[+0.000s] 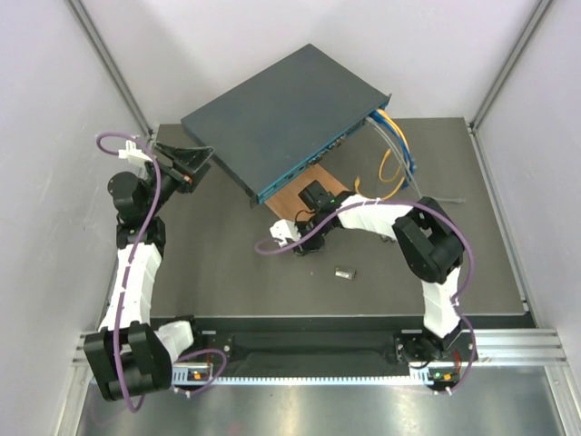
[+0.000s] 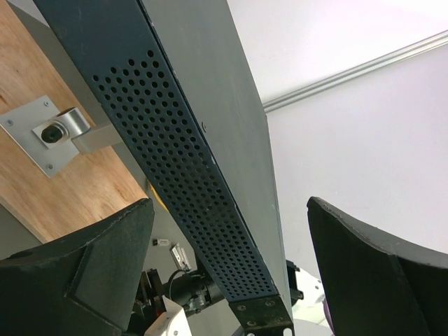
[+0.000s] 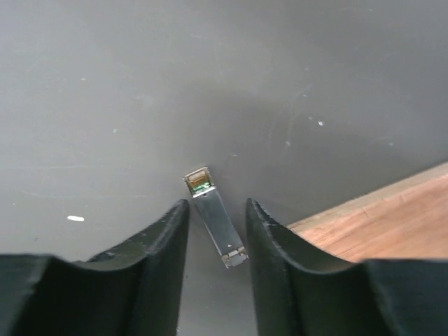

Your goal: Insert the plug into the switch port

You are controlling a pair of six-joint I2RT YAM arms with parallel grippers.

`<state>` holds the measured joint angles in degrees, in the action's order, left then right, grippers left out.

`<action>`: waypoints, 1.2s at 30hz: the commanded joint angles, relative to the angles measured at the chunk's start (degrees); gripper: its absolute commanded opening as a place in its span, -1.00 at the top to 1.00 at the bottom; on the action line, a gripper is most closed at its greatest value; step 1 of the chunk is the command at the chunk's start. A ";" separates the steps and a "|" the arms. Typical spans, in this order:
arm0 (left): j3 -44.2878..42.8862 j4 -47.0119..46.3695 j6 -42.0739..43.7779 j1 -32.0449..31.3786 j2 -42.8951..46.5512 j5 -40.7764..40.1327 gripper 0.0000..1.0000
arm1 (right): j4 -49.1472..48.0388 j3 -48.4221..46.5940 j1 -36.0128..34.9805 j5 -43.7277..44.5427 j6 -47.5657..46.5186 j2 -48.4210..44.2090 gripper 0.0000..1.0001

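Note:
The switch (image 1: pixel 286 113), a flat dark blue-grey box with a teal front face (image 1: pixel 304 168), sits tilted above a wooden board (image 1: pixel 304 193). Its perforated side (image 2: pixel 189 175) fills the left wrist view, between my left gripper's (image 2: pixel 229 210) wide-open fingers, which do not touch it. In the top view that gripper (image 1: pixel 186 163) is beside the switch's left side. A slim silver plug (image 3: pixel 213 225) lies flat on the dark table. My right gripper (image 3: pixel 217 206) is open and straddles it without clamping. In the top view the right gripper (image 1: pixel 302 238) is low, just in front of the board.
A second small plug (image 1: pixel 344 272) lies loose on the table near the right arm. Blue and yellow cables (image 1: pixel 397 145) hang from the switch's right end. A metal bracket (image 2: pixel 52 133) is fixed to the board under the switch. Walls enclose the table (image 1: pixel 227 272).

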<state>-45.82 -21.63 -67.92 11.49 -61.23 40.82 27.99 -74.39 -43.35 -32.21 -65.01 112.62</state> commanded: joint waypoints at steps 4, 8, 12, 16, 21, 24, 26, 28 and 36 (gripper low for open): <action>-2.08 -1.31 1.04 0.47 0.85 -0.21 -0.89 | 8.49 0.72 -1.12 0.66 -6.26 0.51 0.33; -3.48 -2.10 0.60 0.47 0.24 0.49 -0.89 | 6.46 3.81 -2.79 2.06 -4.86 -2.40 0.43; -5.24 -3.16 0.68 0.47 -0.12 1.37 -0.89 | 9.98 1.44 -3.76 5.13 -4.42 -1.26 0.70; -7.26 -4.04 2.17 0.38 0.50 1.90 -0.89 | 10.25 3.19 -3.84 5.66 -3.81 -4.24 0.95; -8.84 -4.21 4.20 0.56 3.83 1.81 -0.89 | 8.58 6.80 -3.76 3.91 2.41 -14.32 1.00; -8.41 -6.14 2.10 0.47 4.98 2.69 -0.88 | 8.84 7.59 -3.76 3.12 6.63 -20.74 1.00; -9.02 -6.41 -0.09 0.21 5.51 3.30 -0.88 | 9.45 7.16 -3.32 2.33 9.02 -23.66 1.00; -9.28 -7.37 -0.02 -0.67 5.95 3.39 -0.86 | 10.85 5.76 -2.18 0.74 11.92 -27.35 1.00; -18.05 0.95 18.15 -15.07 -0.54 5.94 -0.72 | 15.52 -0.13 6.60 -3.03 17.45 -36.49 1.00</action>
<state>-57.89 -23.62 -60.58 1.08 -59.02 44.71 41.25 -70.87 -40.05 -32.10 -51.70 79.77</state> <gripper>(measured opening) 0.866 0.101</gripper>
